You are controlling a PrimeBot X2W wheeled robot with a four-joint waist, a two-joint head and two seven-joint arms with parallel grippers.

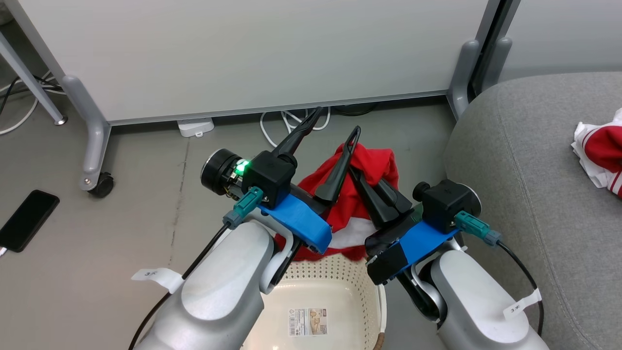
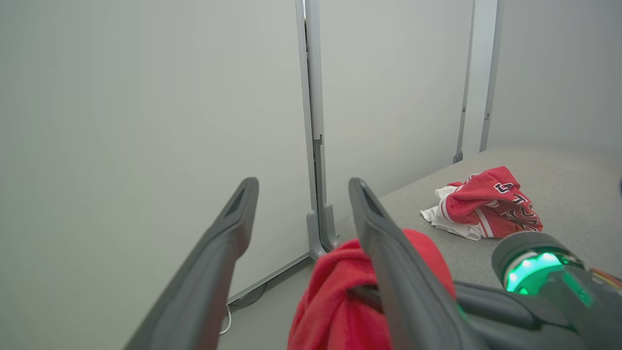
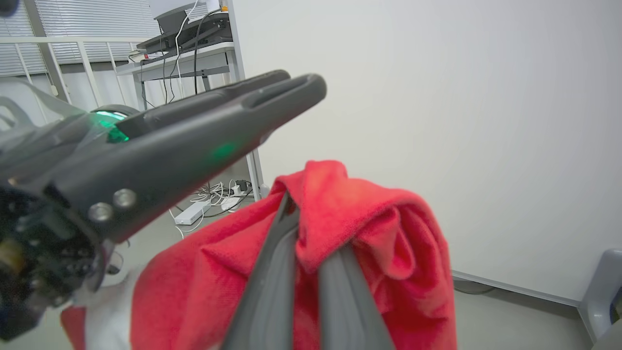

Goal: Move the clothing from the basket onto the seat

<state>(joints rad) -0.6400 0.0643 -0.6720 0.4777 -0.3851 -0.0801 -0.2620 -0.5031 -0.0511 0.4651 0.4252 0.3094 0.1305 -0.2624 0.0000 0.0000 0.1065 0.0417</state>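
Floor (image 1: 146,194) of smooth grey is seen around the basket (image 1: 340,287) in the head view, with a white partition (image 1: 267,53) behind it. The basket is cream perforated plastic. Above it, a red garment (image 1: 369,163) is pinched by the closed right tool (image 1: 359,177); the left tool (image 1: 337,120) is spread wide, gripping nothing. Right of the basket, a second garment (image 1: 600,150) lies crumpled on the grey fabric seat (image 1: 525,160).

In the left wrist view, the parted fingers are seen, one crossing the red cloth.

In the right wrist view, soft red folds are clamped between dark fingers.

Our left gripper (image 2: 302,184), fingers spread wide, faces a white partition (image 2: 121,121); a red garment (image 2: 335,301) bunches behind one finger, a lettered garment (image 2: 491,204) lies on the grey seat (image 2: 573,194).
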